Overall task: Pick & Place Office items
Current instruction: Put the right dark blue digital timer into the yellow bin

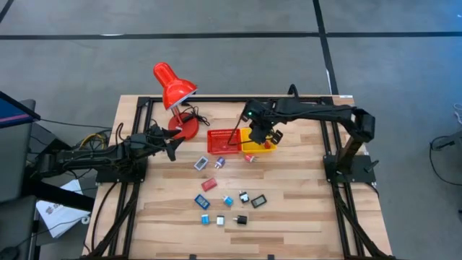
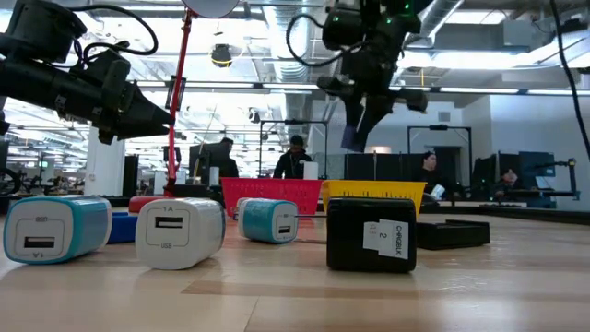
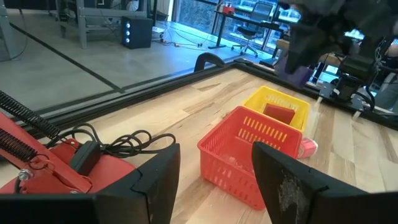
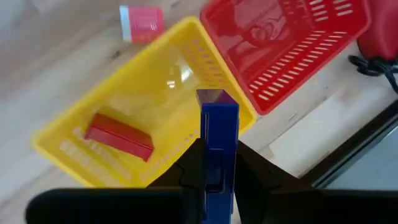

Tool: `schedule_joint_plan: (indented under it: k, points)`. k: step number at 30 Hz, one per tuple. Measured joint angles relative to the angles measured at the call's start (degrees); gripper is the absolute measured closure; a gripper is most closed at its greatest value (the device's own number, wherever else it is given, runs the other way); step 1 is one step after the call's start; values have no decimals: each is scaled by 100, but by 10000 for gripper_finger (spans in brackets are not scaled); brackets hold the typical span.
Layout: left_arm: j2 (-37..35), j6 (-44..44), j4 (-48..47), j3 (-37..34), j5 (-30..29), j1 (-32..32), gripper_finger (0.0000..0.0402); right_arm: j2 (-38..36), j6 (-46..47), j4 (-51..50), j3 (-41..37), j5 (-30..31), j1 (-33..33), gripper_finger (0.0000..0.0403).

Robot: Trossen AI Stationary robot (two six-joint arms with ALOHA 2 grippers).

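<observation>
My right gripper (image 1: 260,135) hangs over the yellow basket (image 1: 261,148) and is shut on a blue office item (image 4: 217,118). One red item (image 4: 119,137) lies in the yellow basket, and the red basket (image 1: 224,141) stands right beside it. Several other office items lie flat on the table's near half, among them a red one (image 1: 209,184) and a black one (image 1: 258,200). A pink one (image 1: 250,158) lies just in front of the baskets. My left gripper (image 1: 172,146) waits open near the lamp's base, pointing toward the baskets. My right gripper pinches the blue item's two broad sides (image 4: 217,158) between its two fingers. The fingers come steeply from above, pointing down. The item's free end (image 4: 216,99) sticks out past the fingertips, hanging clear above the yellow basket (image 4: 155,81).
A red desk lamp (image 1: 173,90) stands at the far left, its round base (image 1: 189,128) and black cord next to the red basket. Dark frame rails (image 1: 137,137) run along the table's edges. People sit in the room beyond the table.
</observation>
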Motion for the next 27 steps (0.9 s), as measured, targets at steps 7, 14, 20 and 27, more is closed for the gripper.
schedule_joint_plan:
  k: [7,14,20,27]
  points:
    - [1,-24,1,0,0,0,206,377,-1107,-21,-2,166,46,352]
    - [1,-42,2,0,2,-2,206,573,-1152,101,-2,180,34,352]
    - [1,-44,0,0,2,-2,206,664,-1205,192,4,100,46,351]
    - [0,-42,0,0,0,-2,206,718,-1202,150,0,-75,92,351]
